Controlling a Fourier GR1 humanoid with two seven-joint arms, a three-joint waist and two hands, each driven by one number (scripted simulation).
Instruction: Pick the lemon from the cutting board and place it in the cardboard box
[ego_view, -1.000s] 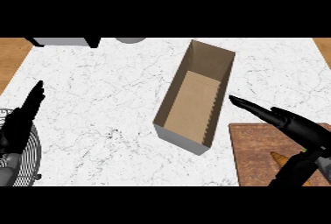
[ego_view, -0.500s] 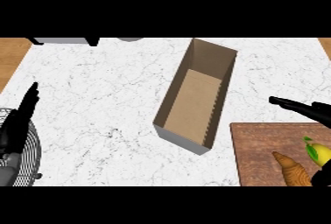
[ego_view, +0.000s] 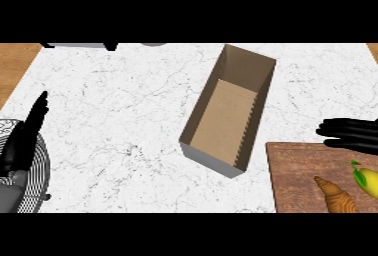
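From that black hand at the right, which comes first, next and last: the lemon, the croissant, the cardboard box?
Measured in the head view from the right hand, near the view's right edge:
1. Lemon, just below the hand, on the cutting board.
2. Croissant, lower and a little leftward, also on the board.
3. Cardboard box, off to the left on the marble counter.

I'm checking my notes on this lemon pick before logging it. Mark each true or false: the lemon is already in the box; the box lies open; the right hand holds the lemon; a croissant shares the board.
1. The lemon is in the cardboard box: false, it lies on the cutting board.
2. The box lies open: true, and nothing shows inside.
3. The right hand holds the lemon: false, it hovers at the board's far edge, apart from it.
4. A croissant shares the board: true.
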